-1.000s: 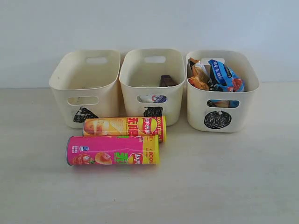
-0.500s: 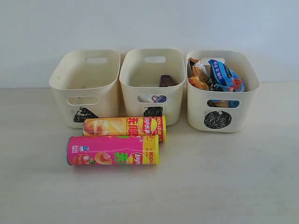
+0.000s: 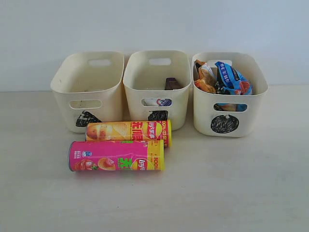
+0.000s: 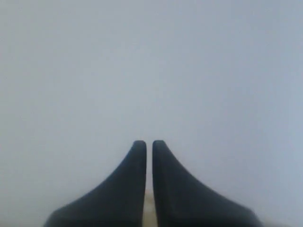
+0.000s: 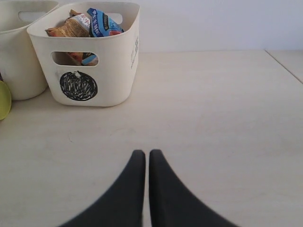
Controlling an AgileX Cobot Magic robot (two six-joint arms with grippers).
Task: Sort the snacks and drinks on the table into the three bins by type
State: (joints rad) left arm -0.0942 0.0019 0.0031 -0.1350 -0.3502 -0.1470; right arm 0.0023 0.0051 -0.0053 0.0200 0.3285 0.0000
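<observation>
Two chip cans lie on their sides on the table (image 3: 231,183): the yellow-orange can (image 3: 128,131) just before the bins, the pink can (image 3: 116,155) in front of it. The triangle bin (image 3: 87,92) on the left holds nothing I can see. In the square bin (image 3: 157,87) are the dark purple carton (image 3: 172,83) and the white and blue carton (image 3: 158,102), seen through the handle cutout. The circle bin (image 3: 229,94) (image 5: 90,56) holds the blue bag (image 3: 231,76) (image 5: 102,22) and the orange bag (image 3: 205,79) (image 5: 68,27). My left gripper (image 4: 149,142) is shut before a blank wall. My right gripper (image 5: 144,153) is shut over bare table.
A pale wall rises right behind the bins. The table's right edge (image 5: 284,66) shows in the right wrist view. A yellow can end (image 5: 4,100) peeks in at that view's border. Neither arm shows in the exterior view.
</observation>
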